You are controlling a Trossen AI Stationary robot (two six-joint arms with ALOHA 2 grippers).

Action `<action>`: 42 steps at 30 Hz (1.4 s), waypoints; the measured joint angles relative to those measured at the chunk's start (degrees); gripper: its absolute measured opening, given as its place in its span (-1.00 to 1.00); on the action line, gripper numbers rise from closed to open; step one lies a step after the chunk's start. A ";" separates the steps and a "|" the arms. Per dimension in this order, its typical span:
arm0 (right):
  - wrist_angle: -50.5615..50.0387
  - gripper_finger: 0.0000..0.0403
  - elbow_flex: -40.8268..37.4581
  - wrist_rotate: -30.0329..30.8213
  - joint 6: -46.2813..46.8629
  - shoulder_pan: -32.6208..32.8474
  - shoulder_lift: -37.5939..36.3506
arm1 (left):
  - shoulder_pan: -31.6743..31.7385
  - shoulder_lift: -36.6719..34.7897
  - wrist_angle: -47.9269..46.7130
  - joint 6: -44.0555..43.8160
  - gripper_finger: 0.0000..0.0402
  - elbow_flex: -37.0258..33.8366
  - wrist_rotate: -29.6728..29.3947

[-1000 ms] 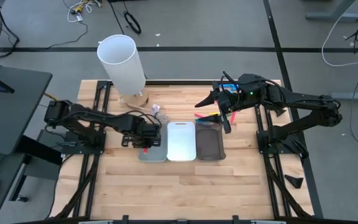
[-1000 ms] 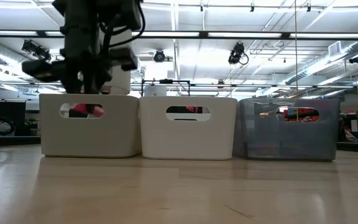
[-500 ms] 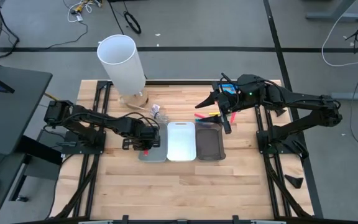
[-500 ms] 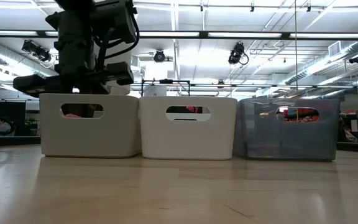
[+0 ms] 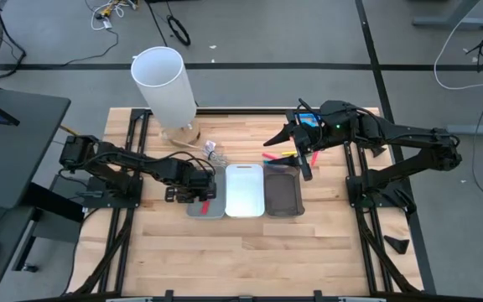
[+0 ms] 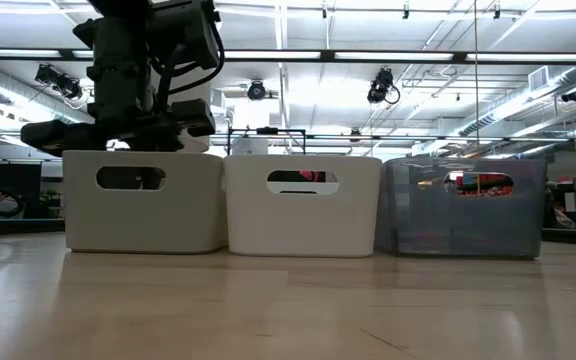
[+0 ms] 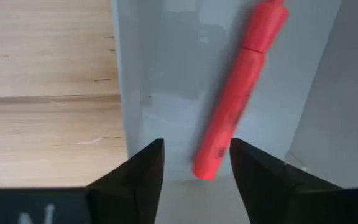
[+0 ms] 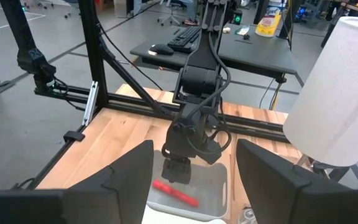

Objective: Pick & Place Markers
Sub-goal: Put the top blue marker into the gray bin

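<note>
A red marker (image 7: pixel 238 93) lies flat on the floor of the grey tray (image 5: pixel 210 210), the left one of three trays; it also shows in the high view (image 5: pixel 205 204) and the right wrist view (image 8: pixel 174 193). My left gripper (image 7: pixel 194 149) hangs open just above it, pointing down, one finger on each side of the marker's near end and clear of it. My right gripper (image 5: pixel 297 156) waits open above the table's far right part. Under it, pink (image 5: pixel 271 155) and yellow (image 5: pixel 286 155) markers lie on the wood.
A white tray (image 5: pixel 244 190) and a dark tray (image 5: pixel 283 193) stand side by side right of the grey one. A tall white cylinder (image 5: pixel 166 84) stands at the far left edge. A small clear object (image 5: pixel 214 151) lies behind the trays.
My left gripper has sunk a little into the grey tray and opened, letting go of the red marker. The marker has dropped from between the fingers and now lies flat on the tray floor.
</note>
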 joint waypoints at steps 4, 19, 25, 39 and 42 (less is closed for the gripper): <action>-0.01 0.16 0.00 0.00 0.00 -0.01 0.00 | 0.00 0.00 0.18 0.02 0.07 0.02 0.00; 0.00 0.16 0.00 0.00 -0.03 -0.02 0.00 | 0.99 -1.30 3.42 4.09 0.10 0.17 -0.99; -0.09 0.16 0.00 0.99 -0.05 -0.02 0.00 | 1.75 -5.91 3.90 12.83 0.10 0.17 -4.29; 0.60 0.16 0.00 2.63 -0.03 -0.02 -0.02 | 1.73 -16.68 14.35 46.85 0.10 0.22 -11.26; 0.54 0.16 -0.01 2.47 1.51 0.03 -0.02 | 1.68 -18.79 18.70 54.44 0.10 0.22 -11.00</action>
